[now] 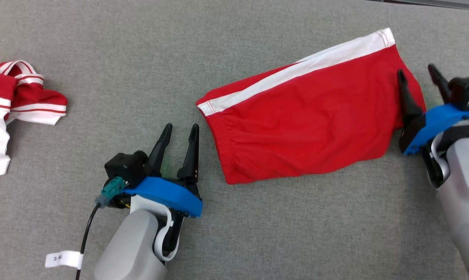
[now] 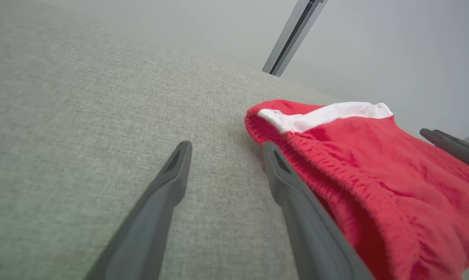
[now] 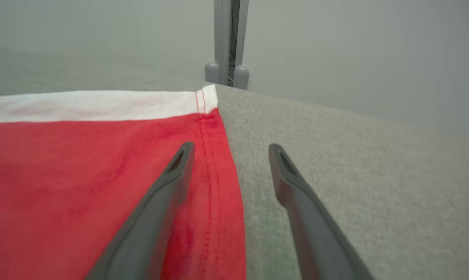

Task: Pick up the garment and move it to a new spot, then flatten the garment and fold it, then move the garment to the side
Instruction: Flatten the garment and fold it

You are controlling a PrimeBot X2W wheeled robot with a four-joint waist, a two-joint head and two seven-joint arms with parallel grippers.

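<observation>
While the red garment (image 1: 308, 116) with its white side stripe lies spread flat on the grey desk (image 1: 141, 50), the left tool (image 1: 181, 127) stands at its waistband end, fingers moderately apart with nothing between them. Both of its fingers are over bare desk. The gathered elastic waistband lies just to the right of its right finger, and in the left wrist view that finger (image 2: 296, 202) overlaps the waistband's edge, though I cannot tell whether it touches the cloth. The right tool (image 1: 416, 70) is at the opposite, leg end, likewise parted and gripping nothing. It straddles the stitched hem, with its left finger (image 3: 160, 202) over red cloth just inside the hem and its right finger over bare desk just outside it. The white stripe runs along the garment's far edge, ahead of both tools' fingertips. Well off to the left of the left tool lies a second garment (image 1: 16, 101), striped red and white and crumpled on the desk. Behind the left tool, a dark cable (image 1: 87, 229) carrying a white label (image 1: 63, 258) trails from its wrist. Ahead of the right tool, past the desk's far edge, a grey post (image 3: 226, 39) stands upright.
</observation>
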